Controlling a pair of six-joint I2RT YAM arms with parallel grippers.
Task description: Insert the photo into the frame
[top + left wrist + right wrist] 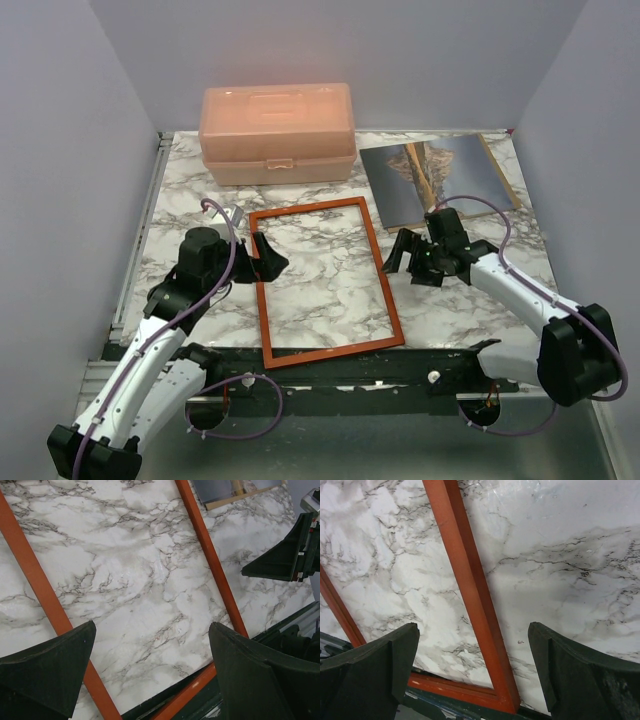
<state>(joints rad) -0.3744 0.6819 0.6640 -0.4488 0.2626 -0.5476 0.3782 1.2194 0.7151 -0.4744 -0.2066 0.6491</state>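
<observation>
Top external: left gripper (268, 255) and right gripper (398, 253) are being held apart; beyond the right, the thin, floppy photo (435, 178) is probably best pinched edgewise.

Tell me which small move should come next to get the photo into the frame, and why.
Probably the right gripper should move left to the frame's right side and grip it. The frame lies flat and empty, the photo is untouched, and this gripper is open, holds nothing and is nearer to that side.
</observation>
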